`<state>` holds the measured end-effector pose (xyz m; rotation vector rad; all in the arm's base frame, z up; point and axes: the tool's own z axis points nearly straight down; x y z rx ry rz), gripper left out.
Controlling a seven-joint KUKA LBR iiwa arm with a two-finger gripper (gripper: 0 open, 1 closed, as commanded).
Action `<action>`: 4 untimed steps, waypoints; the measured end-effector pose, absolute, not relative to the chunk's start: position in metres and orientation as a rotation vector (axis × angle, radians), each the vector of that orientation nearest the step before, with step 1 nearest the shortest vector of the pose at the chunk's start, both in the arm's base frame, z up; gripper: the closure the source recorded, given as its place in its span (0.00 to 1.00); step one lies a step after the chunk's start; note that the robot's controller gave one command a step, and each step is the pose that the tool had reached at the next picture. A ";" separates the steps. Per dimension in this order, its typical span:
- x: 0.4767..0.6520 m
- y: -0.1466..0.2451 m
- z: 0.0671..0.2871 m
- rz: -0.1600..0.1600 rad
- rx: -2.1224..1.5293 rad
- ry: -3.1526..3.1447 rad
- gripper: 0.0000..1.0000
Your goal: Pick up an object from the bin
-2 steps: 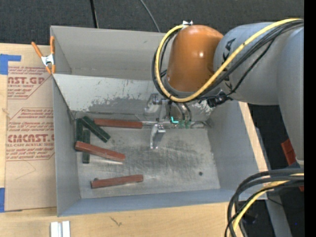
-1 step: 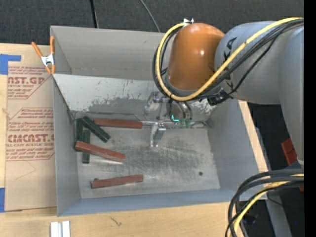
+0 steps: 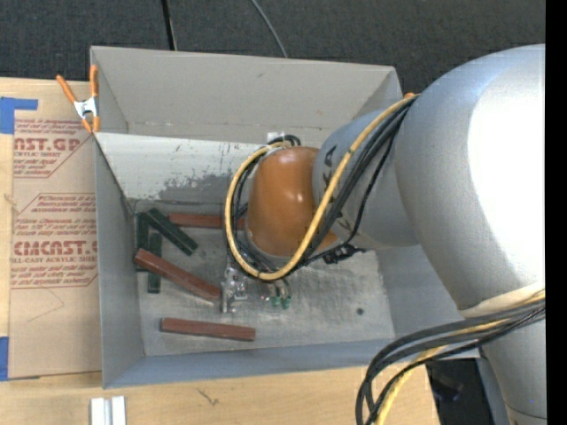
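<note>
My gripper reaches down under the orange cover to the bin floor, near the middle. Its metal tip sits at the right end of a brown stick that lies slanted across the floor. Another brown stick lies flat near the front wall, just below and left of the gripper. The small green bits just right of the tip are part of the gripper. Nothing shows between the fingers.
Dark green sticks lie crossed at the left wall, one upright piece running down beside them. A third brown stick lies at the back behind them. The arm and its cables cover the bin's right half.
</note>
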<state>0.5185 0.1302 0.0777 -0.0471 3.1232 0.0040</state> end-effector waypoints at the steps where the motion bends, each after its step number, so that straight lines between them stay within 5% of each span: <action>1: 0.514 0.132 0.074 0.005 -0.051 3.136 0.00; 2: 0.514 0.132 0.074 0.005 -0.051 3.135 0.00; 3: 0.559 0.167 0.077 0.009 0.020 3.122 1.00; 4: 0.559 0.167 0.077 0.010 0.020 3.122 1.00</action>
